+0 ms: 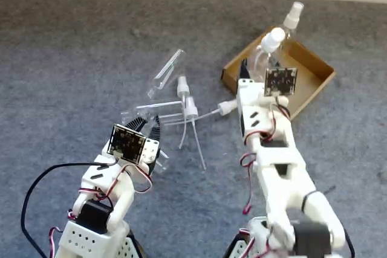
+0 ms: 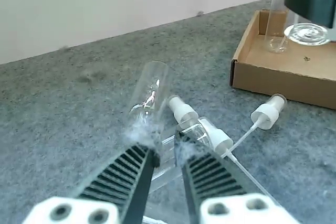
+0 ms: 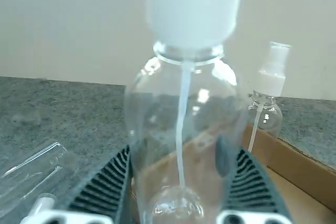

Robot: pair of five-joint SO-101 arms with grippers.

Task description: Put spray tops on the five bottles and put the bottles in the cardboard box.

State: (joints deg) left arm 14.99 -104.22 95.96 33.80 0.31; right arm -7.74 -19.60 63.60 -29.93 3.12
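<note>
Right fingers (image 3: 102,187) clamping capped bottle (image 3: 181,129) over cardboard box (image 1: 315,64) at 1 o'clock, left fingers (image 2: 131,169) narrowly apart at lying bottle (image 1: 151,110)

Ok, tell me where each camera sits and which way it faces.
High view: fixed above the table, looking down on the left arm, right arm, cardboard box and a loose spray top.
Left wrist view: on the left arm, facing past the left gripper over a lying bottle toward the box.
Right wrist view: on the right arm, facing past the right gripper, fingers shut on a capped bottle, over the box.
Shared: all three show the box.
</note>
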